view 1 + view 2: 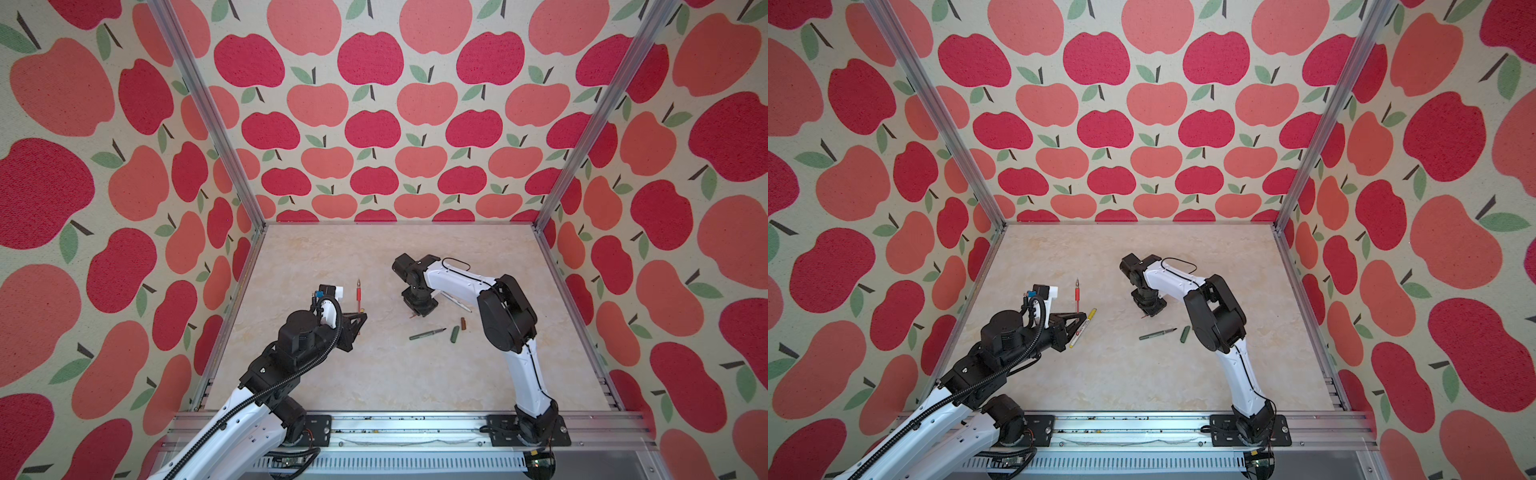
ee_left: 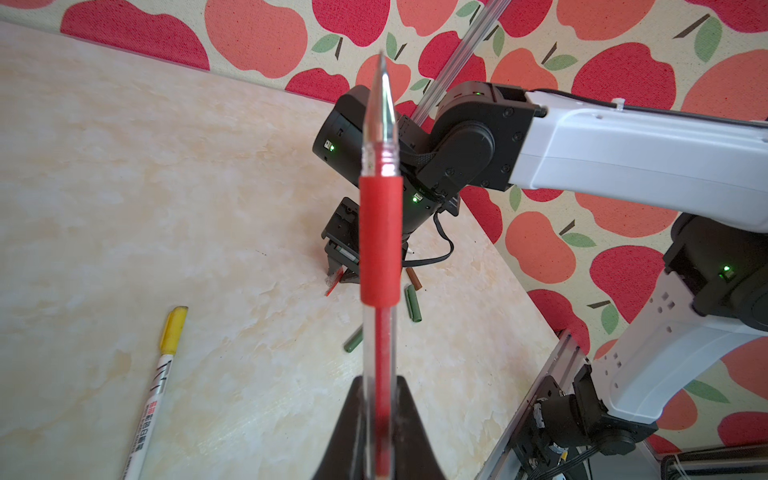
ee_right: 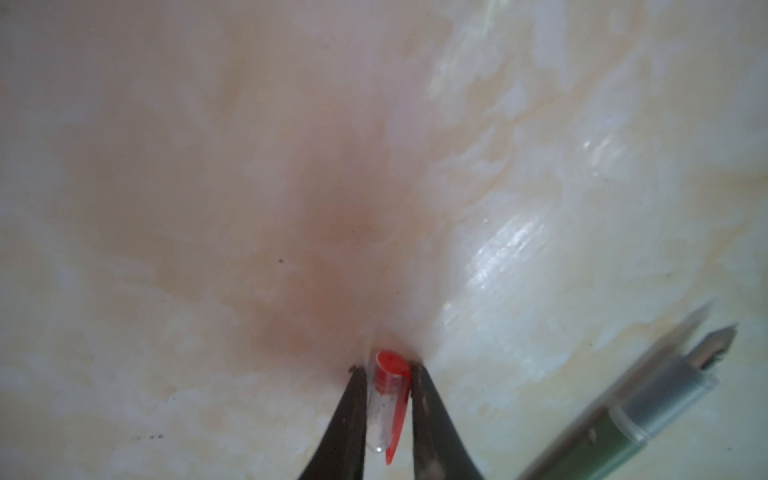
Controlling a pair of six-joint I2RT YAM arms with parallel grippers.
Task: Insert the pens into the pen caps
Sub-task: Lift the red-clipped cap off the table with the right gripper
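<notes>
Nearest the front, the dark green pen is seen lying uncapped on the tabletop. The dark green cap is laid just beside its tip, not touching it, so that pair is judged not yet begun. The brown cap is found a little beyond the dark green pen's tip, just past the green cap, with no pen in it.

Well to the left of the dark green pen, a white pen with a yellow cap is laid flat. The cap appears to be seated on it, so one pair is taken as finished. Just beyond that one, the red pen is clamped near its back end by the closed left hand and is held off the tabletop, its bare tip free.

Just beyond the dark green pen, the right hand is set low at the tabletop, and its jaws are closed on the red cap. The red pair is therefore judged the one in progress.

Farther back, and to the right of the dark green pen, the white pen with a dark tip is partly hidden under the right arm. No cap is seen on it.
</notes>
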